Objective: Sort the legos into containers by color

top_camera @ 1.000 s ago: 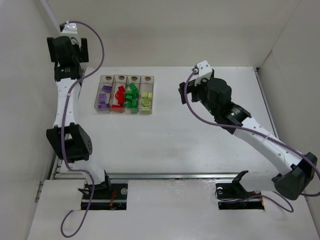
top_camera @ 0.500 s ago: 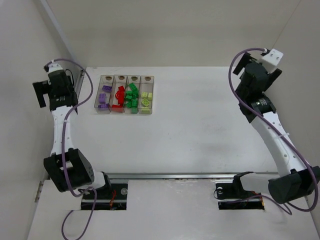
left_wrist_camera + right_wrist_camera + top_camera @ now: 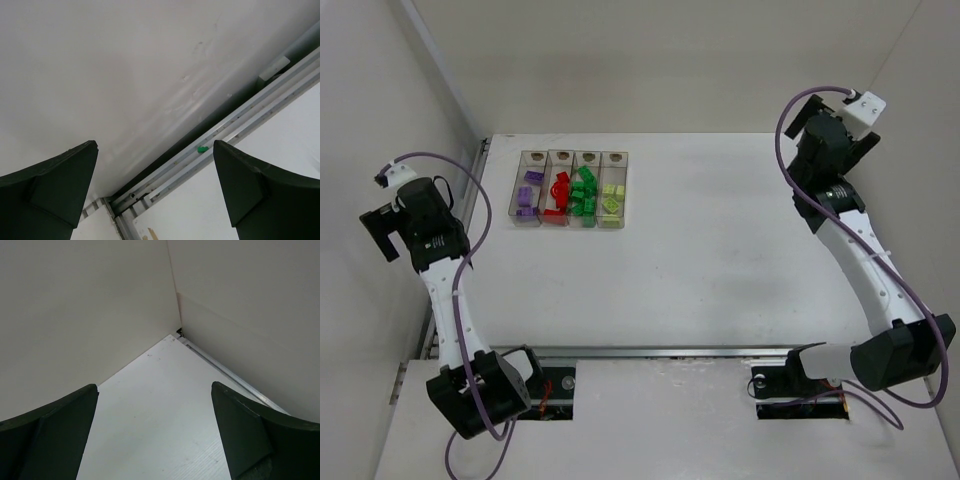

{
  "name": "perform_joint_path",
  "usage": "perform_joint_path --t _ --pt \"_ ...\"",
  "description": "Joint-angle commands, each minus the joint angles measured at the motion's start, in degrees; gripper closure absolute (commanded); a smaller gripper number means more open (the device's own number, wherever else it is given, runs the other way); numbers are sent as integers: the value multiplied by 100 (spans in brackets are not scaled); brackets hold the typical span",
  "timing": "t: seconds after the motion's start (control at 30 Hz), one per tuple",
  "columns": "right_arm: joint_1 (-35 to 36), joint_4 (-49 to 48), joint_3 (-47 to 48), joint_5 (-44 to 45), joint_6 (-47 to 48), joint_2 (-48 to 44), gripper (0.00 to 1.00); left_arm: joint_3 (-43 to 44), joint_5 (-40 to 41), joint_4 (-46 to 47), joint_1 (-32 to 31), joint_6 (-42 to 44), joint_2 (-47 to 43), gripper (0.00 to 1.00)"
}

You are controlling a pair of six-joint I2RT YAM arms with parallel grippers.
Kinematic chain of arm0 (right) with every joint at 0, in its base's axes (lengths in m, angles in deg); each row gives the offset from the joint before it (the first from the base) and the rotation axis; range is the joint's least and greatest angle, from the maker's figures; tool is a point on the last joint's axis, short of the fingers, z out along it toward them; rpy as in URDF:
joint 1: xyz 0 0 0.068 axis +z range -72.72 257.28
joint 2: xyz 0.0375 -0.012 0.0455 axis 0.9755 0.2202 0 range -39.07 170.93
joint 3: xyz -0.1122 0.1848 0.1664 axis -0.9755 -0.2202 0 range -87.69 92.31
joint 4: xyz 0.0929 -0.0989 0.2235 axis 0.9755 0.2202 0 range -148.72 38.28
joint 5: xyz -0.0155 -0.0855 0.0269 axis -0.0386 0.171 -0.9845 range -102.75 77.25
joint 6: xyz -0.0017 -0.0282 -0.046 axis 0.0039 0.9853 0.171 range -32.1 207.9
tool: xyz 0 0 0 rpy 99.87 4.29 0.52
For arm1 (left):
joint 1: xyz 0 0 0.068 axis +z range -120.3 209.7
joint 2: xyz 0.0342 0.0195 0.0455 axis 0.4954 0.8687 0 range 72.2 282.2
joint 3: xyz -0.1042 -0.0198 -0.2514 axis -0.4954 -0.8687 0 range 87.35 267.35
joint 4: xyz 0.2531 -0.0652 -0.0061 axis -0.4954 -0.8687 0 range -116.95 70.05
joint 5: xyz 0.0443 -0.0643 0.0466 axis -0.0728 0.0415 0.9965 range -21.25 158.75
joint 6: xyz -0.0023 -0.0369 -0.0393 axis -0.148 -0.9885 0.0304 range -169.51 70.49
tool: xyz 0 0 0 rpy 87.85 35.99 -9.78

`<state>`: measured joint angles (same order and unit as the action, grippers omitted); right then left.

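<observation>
Four clear containers (image 3: 570, 188) stand joined in a row at the back left of the table. They hold purple legos (image 3: 527, 192), red legos (image 3: 557, 192), green legos (image 3: 583, 192) and pale yellow legos (image 3: 611, 197), one colour per bin. My left gripper (image 3: 382, 225) hangs off the table's left edge and faces the side wall. In the left wrist view it (image 3: 155, 145) is open and empty, and a tiny green piece (image 3: 202, 149) lies in the rail channel. My right gripper (image 3: 842, 128) is raised at the back right, open and empty (image 3: 154, 386), pointing into the far corner.
An aluminium rail (image 3: 235, 122) runs along the table's left edge by the wall. Enclosure walls stand close on the left, back and right. A thin rail (image 3: 225, 372) runs along the foot of the right wall. The arm bases sit at the near edge.
Both arms have swung away from the containers. The left gripper moved from the back left corner outward and nearer along the left wall. The right gripper went to the back right corner.
</observation>
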<state>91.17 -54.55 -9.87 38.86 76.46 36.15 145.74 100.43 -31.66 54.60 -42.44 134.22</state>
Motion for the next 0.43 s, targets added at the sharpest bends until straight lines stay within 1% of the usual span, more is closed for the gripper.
perform_joint_path --t 0.0,0.1,0.23,0.27,0.33,0.4 --pt "0 -425 66 261 -630 -51 0 -30 22 213 23 -118 -94 0" --pt "0 -477 -12 261 -789 -165 0 75 -126 99 75 -118 -94 0" --pt "0 -478 -135 236 -842 -218 0 76 -127 46 76 -171 -94 0" --pt "0 -565 -214 165 -842 -218 0 76 -197 45 76 -171 -94 0" --pt "0 -960 -390 -10 -500 -376 0 76 -276 45 76 -232 -154 0" --pt "114 -1180 -513 252 -421 -507 0 23 -347 45 76 -285 -216 0"
